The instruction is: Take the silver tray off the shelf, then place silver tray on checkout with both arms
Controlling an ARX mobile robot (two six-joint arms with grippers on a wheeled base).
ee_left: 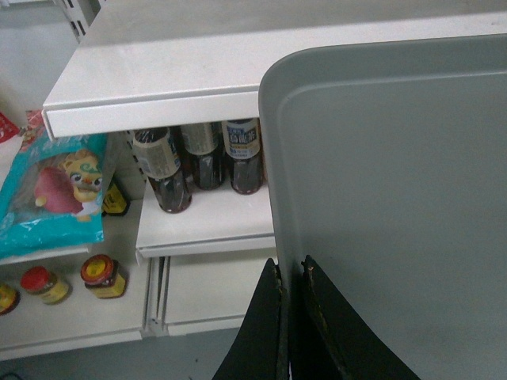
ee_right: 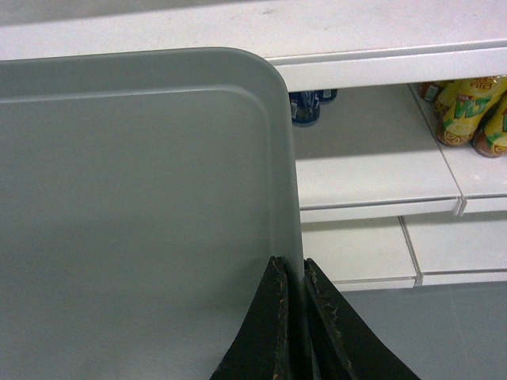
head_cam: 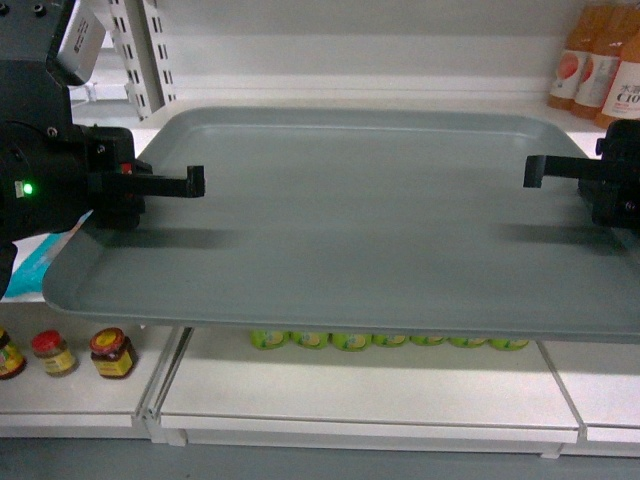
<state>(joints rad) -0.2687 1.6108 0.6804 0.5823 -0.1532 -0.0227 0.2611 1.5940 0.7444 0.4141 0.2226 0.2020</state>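
1. Left pincer [head_cam: 196,182], black and thin-fingered, is clenched on the left short rim of the large rectangular matte grey-silver metal tray [head_cam: 370,215]; the left wrist view shows one finger on each side of the rim [ee_left: 279,261]. Keep that bite firm, since the rim is low and thin and could slip out.
2. Between the arms, the tray is carried clear of the white metal shelf board [ee_left: 150,87], jutting out over the lower shelves of dark bottles [ee_left: 166,166] and red-lidded jars [head_cam: 110,352]. Its far edge seems near the shelf, so I judge the withdrawal underway, not finished.
3. Draw both arms back at one pace and one height; any lag on one side would twist the tray and lever a rim loose.
4. Hold the tray level.
5. Right pincer [head_cam: 532,172] is likewise clamped on the right short rim [ee_right: 295,237], fingers astride it in the right wrist view. Match its grip and travel to the left.
6. No checkout surface is in view, so the carry is yet to come.
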